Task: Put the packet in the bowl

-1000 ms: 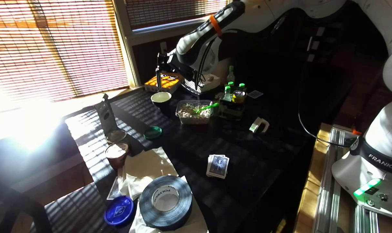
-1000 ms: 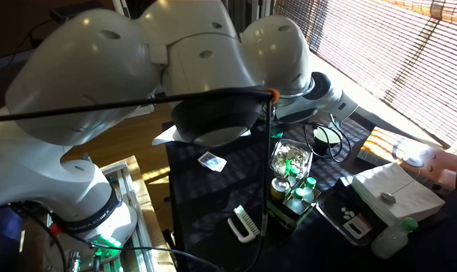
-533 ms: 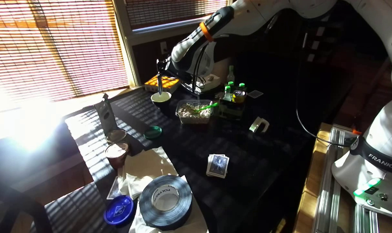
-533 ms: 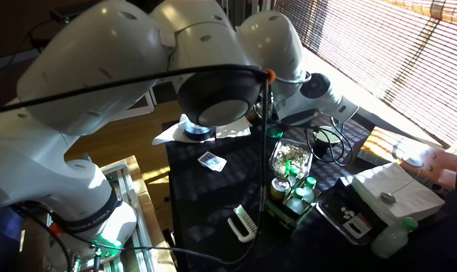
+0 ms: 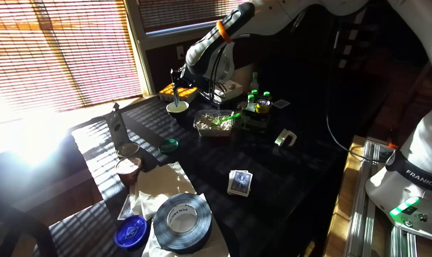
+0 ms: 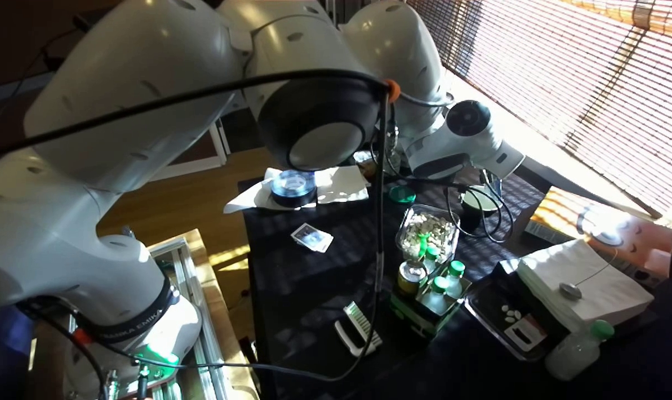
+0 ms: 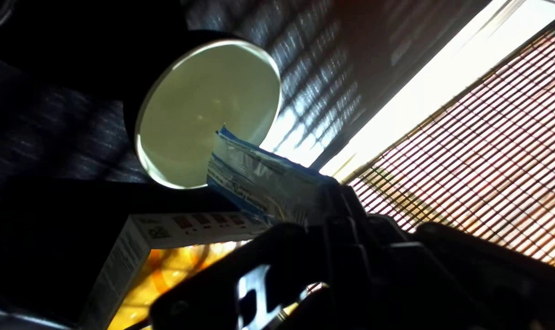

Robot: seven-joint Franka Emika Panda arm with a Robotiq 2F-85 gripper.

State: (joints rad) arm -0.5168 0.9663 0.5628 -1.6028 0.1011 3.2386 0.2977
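In an exterior view, sunlight blazed through the woven blinds (image 5: 76,53) and threw stripes over the dark tabletop (image 5: 201,160). In an exterior view, the arm (image 6: 308,50) loomed large, cut off at the top, and black cables (image 6: 380,216) partly screened the bowl (image 6: 472,201). Over to the wrist view: the gripper (image 7: 344,197), deep in shadow, had the packet (image 7: 268,178) clamped tight, its free end over the bowl's opening; whether they touched, the view couldn't tell.

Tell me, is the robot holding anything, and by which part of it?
Yes, a packet: the gripper pinches it at one end, while the free end points toward the bowl.
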